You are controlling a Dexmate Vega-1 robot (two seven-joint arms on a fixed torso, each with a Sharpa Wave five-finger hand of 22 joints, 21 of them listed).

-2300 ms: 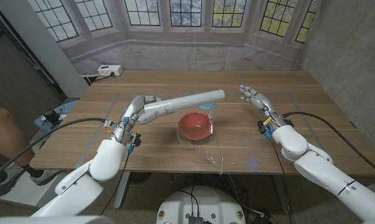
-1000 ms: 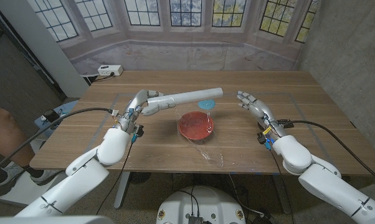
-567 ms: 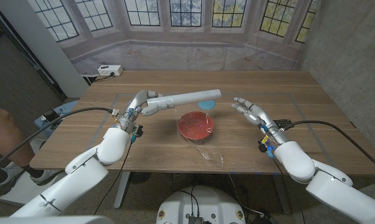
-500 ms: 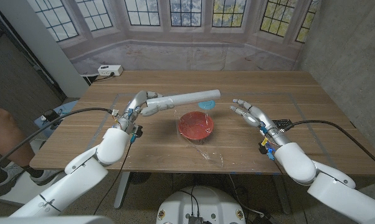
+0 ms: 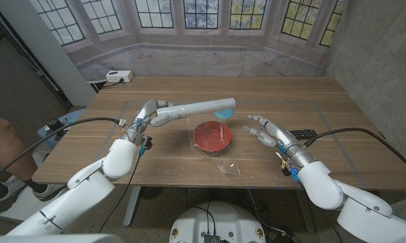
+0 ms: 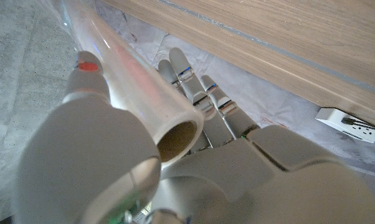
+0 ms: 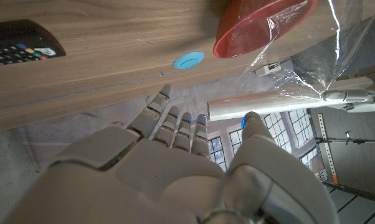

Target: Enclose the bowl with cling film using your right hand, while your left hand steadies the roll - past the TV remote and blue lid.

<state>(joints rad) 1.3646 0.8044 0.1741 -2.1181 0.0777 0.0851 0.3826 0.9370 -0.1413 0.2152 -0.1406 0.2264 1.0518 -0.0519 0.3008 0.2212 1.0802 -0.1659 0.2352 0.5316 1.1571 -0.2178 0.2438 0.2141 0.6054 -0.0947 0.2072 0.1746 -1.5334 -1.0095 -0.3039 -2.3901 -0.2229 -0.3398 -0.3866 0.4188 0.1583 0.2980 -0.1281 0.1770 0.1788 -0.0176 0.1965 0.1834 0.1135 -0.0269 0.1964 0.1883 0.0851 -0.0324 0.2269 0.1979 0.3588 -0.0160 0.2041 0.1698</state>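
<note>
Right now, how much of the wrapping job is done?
Partly done: film already runs from the roll over the red bowl and down to the table's near side. The left hand holds the roll up. The right hand hovers open beside the bowl. Left: press the film around the rim.

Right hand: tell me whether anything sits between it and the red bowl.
Nothing visible does. The open right hand hovers beside the red bowl with only bare wooden table between them. The black TV remote lies behind the hand, and the small blue lid sits beyond the bowl, off that line.
</note>
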